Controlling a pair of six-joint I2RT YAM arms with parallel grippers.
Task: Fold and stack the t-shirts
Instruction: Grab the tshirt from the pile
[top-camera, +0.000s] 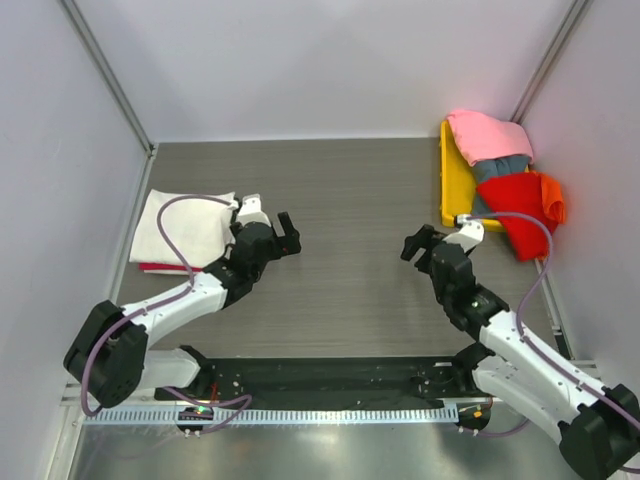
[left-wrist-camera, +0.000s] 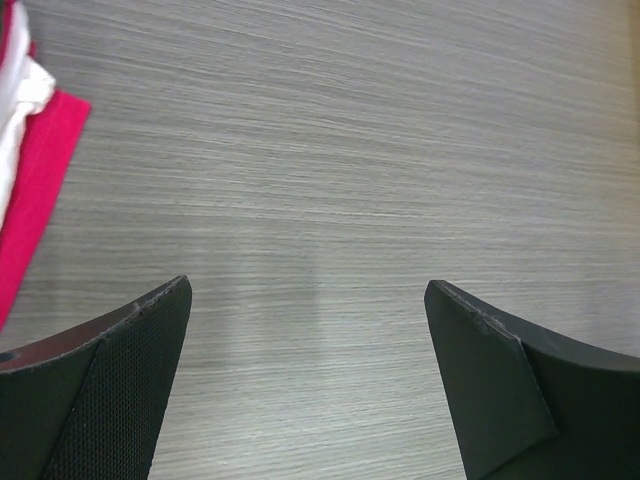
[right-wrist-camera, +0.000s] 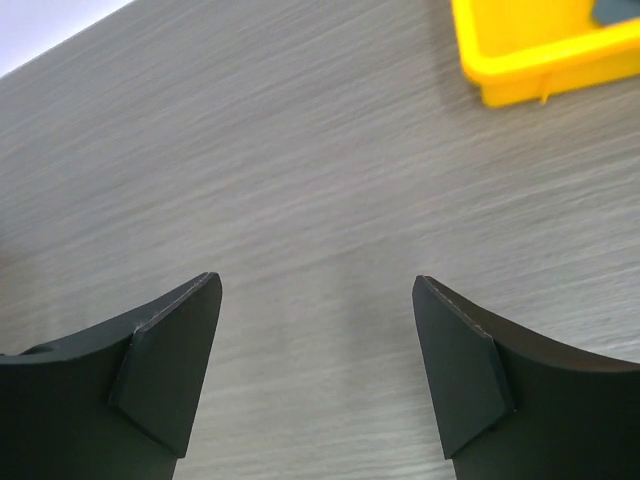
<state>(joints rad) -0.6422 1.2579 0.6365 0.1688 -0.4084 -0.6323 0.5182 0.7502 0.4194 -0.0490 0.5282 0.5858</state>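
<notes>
Currently you sit between shirts: left gripper (top-camera: 289, 236) and right gripper (top-camera: 415, 243) hover wide open over the table (top-camera: 350, 190), holding nothing; cream-white shirt (top-camera: 185, 225) lies folded atop a red shirt (top-camera: 152, 268) far left, so next likely means reaching the heaped shirts (top-camera: 500, 170) on the yellow tray (top-camera: 452, 190).

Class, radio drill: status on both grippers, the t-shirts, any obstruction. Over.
Left gripper, right gripper open, empty. Cream t-shirt stacked on red t-shirt, left; heap of t-shirts on yellow tray. Nothing blocking.
</notes>
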